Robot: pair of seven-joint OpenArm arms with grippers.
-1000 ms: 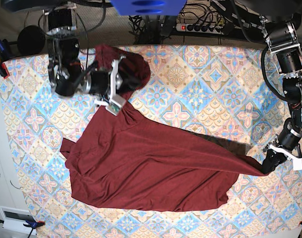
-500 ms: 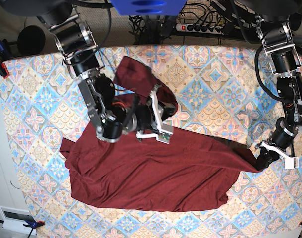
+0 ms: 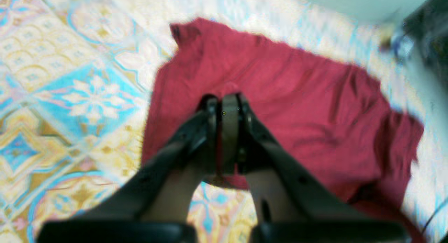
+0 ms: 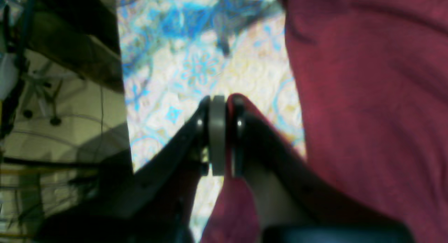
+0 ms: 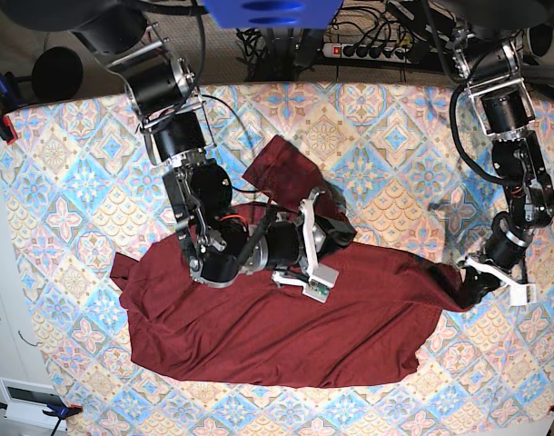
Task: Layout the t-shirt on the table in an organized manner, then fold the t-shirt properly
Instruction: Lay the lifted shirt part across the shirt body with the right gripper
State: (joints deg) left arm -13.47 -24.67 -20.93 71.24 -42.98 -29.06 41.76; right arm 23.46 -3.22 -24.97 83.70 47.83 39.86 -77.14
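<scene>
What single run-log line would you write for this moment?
left tool: shut on t-shirt edge | right tool: shut on t-shirt fabric, over garment middle | t-shirt: rumpled on table, unfolded

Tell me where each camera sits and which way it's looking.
Base: overhead, looking straight down on the table, the t-shirt and both arms.
Left wrist: on the left arm, looking along its shut fingers, which pinch the t-shirt's edge.
Right wrist: on the right arm, looking along its shut fingers, which grip a fold of t-shirt above the table.
Shared: all three show the t-shirt on the table.
</scene>
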